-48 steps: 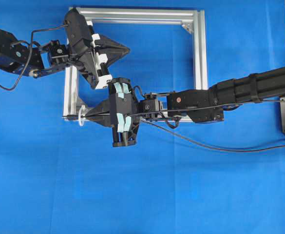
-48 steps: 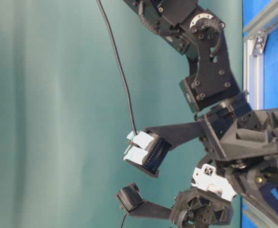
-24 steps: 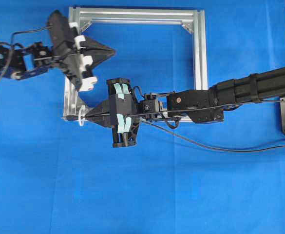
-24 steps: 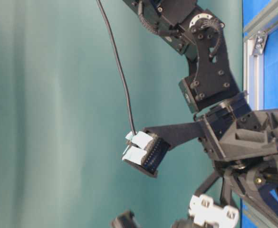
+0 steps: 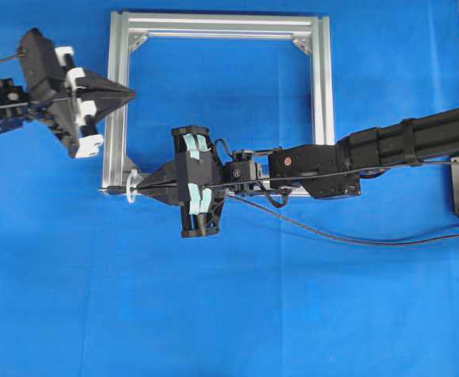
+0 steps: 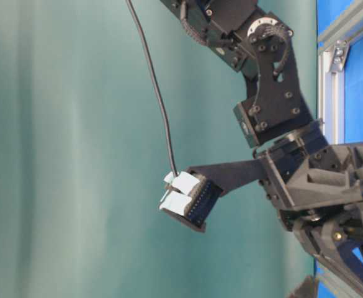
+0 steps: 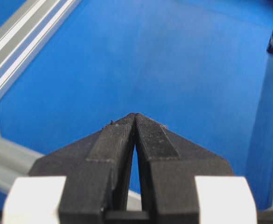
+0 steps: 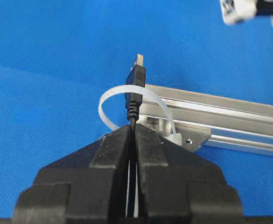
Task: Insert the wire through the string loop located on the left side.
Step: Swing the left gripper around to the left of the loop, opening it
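Right wrist view — the right gripper (image 8: pixel 132 128) pinches the wire (image 8: pixel 135 86), its plug poking through the string loop (image 8: pixel 148 95) at the frame (image 8: pixel 229 121) edge.

The frame (image 5: pixel 322 78) was silvery brushed metal with grooved, faintly shiny faces. The worktop (image 5: pixel 292 314) wore a matt blue, cloth-like cover. The string loop (image 8: pixel 109 100) looked like smooth, translucent white plastic. The wire (image 8: pixel 135 88) had a matt black rubbery jacket and a metallic tip. Both the left pincer (image 7: pixel 135 116) and the right pincer (image 8: pixel 131 128) were matt black plastic with finely ribbed faces.
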`<state>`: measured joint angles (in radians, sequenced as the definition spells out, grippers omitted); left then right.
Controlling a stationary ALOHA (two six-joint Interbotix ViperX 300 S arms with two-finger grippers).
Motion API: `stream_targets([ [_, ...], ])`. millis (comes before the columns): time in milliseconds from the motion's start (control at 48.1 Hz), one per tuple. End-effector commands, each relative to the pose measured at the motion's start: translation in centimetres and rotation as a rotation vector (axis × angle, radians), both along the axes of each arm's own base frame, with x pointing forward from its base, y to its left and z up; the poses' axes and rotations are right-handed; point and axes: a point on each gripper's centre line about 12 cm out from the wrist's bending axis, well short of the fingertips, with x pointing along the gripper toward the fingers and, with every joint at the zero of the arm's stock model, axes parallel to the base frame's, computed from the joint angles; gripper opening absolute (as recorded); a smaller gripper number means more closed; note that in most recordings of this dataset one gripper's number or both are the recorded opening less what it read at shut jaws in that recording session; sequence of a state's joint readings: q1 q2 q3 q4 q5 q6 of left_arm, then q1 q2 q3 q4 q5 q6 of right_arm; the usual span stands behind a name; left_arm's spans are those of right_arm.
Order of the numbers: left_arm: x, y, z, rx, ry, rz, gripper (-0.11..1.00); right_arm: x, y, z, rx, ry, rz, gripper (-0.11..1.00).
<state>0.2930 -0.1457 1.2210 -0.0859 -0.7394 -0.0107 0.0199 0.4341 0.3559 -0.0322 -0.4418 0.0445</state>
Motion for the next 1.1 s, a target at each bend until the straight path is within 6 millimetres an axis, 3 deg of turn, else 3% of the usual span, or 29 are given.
stream_targets([
  [0,-0.8,0.1,0.7,0.012,-0.028,0.011,0.0,0.5,0.1,2.0,0.005,-0.049,-0.001,0.0],
  [270,-3.4,0.6,0.8,0.016,-0.033,0.062,0.0,0.5,0.1,2.0,0.005,-0.049,-0.001,0.0],
  [561,-3.1,-0.3,0.8,0.006,-0.031,0.024,0.0,0.5,0.1,2.0,0.005,-0.047,-0.001,0.0],
  [956,-3.0,-8.3,2.2,-0.031,-0.105,-0.306,0.0,0.6,0.1,2.1,0.005,-0.052,-0.001,0.0],
  [1080,-3.0,-9.9,2.6,-0.033,-0.118,-0.376,0.0,0.6,0.0,2.1,0.005,-0.055,-0.002,0.0],
])
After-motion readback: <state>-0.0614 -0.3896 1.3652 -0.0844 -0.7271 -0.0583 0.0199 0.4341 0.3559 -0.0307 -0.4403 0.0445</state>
